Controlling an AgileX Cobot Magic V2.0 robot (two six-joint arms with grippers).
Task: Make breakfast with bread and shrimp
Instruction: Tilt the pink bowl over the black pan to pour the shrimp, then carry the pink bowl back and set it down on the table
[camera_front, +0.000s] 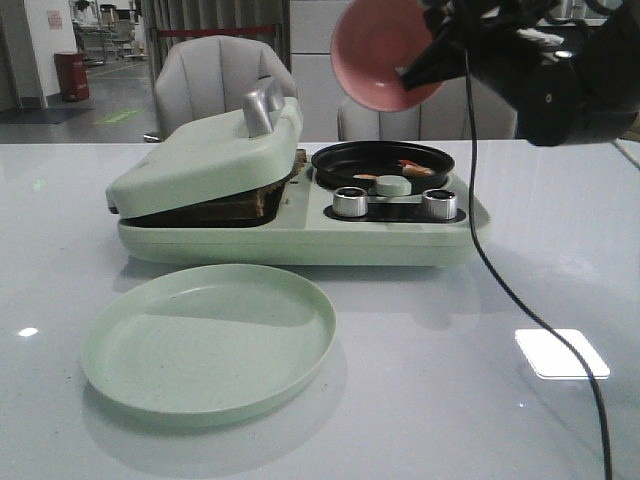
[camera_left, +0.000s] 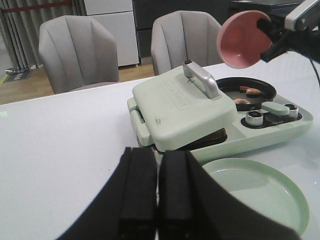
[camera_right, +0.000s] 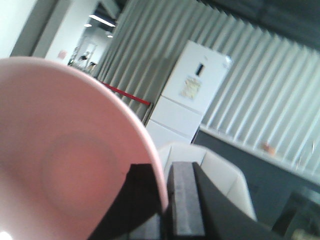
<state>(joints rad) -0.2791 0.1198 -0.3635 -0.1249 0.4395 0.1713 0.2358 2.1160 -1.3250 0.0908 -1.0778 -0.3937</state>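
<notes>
The bread (camera_front: 262, 203) shows only as a brown edge under the lowered lid (camera_front: 215, 150) of the pale green breakfast maker; it also peeks out in the left wrist view (camera_left: 215, 137). Pink-orange shrimp (camera_front: 412, 168) lie in the black round pan (camera_front: 382, 160), also seen in the left wrist view (camera_left: 246, 95). My right gripper (camera_front: 420, 75) is shut on the rim of an empty pink bowl (camera_front: 378, 52), held tipped on its side high above the pan; the bowl fills the lower left of the right wrist view (camera_right: 65, 160). My left gripper (camera_left: 157, 200) is shut and empty, high over the table before the maker.
An empty pale green plate (camera_front: 208, 340) lies in front of the maker. Two silver knobs (camera_front: 350, 202) sit on the maker's front. A black cable (camera_front: 520, 300) hangs from the right arm down across the table. Grey chairs (camera_front: 222, 75) stand behind the table.
</notes>
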